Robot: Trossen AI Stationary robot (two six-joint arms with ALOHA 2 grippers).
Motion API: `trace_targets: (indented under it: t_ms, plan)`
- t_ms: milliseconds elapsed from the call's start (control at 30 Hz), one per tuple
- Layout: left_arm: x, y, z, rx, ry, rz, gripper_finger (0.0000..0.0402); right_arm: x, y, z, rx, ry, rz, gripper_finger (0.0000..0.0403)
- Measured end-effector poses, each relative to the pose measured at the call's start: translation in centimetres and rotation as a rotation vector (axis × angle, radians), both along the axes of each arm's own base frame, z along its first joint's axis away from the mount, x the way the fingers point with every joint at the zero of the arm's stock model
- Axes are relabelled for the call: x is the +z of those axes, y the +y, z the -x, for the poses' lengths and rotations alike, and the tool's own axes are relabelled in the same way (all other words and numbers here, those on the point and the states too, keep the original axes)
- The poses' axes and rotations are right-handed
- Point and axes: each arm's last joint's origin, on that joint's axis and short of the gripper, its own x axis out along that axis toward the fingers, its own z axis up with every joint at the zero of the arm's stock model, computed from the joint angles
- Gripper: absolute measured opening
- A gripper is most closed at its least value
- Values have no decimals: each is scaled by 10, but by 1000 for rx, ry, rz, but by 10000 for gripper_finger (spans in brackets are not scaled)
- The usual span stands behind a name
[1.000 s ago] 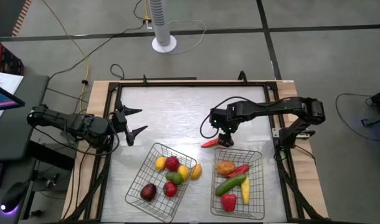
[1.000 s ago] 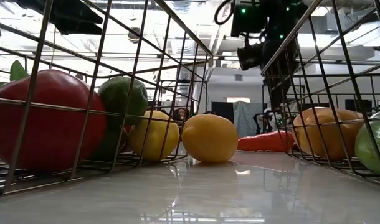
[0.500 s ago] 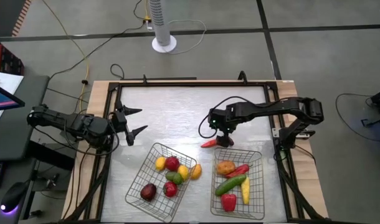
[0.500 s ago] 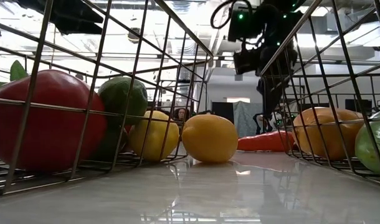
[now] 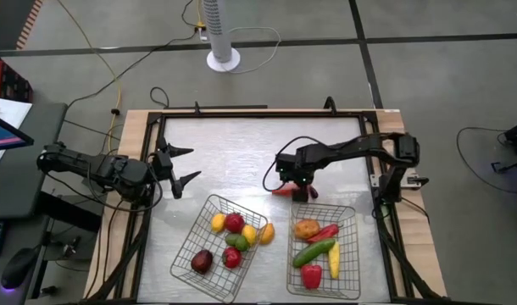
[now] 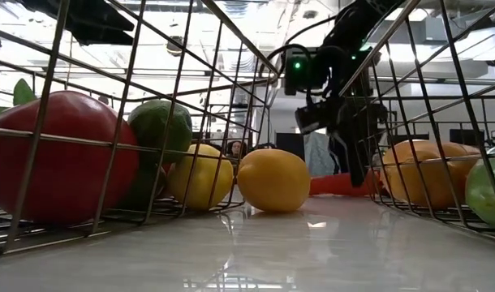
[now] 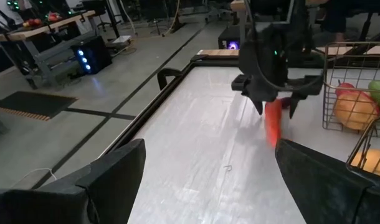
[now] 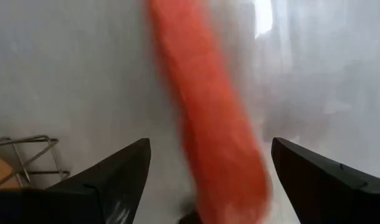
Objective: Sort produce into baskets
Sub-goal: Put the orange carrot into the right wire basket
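No writing is legible. The right hand [image 5: 291, 188] is spread over a red chili [image 5: 281, 191] mid-tabletop; the left hand [image 5: 180, 167] is spread at the left edge.

No readable text, labels, brands or numbers anywhere in view.

The right arm was lowered toward the tabletop. The right gripper [image 5: 294, 188] was shifted left and lowered over the red chili [image 5: 284, 191], which now lay between its spread fingers [image 8: 118, 177]. In the low view, the gripper was brought down to table level beside the right basket [image 6: 442, 122].
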Motion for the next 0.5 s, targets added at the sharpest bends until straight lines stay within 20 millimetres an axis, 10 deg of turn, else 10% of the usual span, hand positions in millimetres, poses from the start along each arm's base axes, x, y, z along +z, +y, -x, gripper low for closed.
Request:
trace_targets:
  t_ms: [500]
  plan:
    - [0,0,0,-1,-1,1,345,-5,0,0,10,36,103,268]
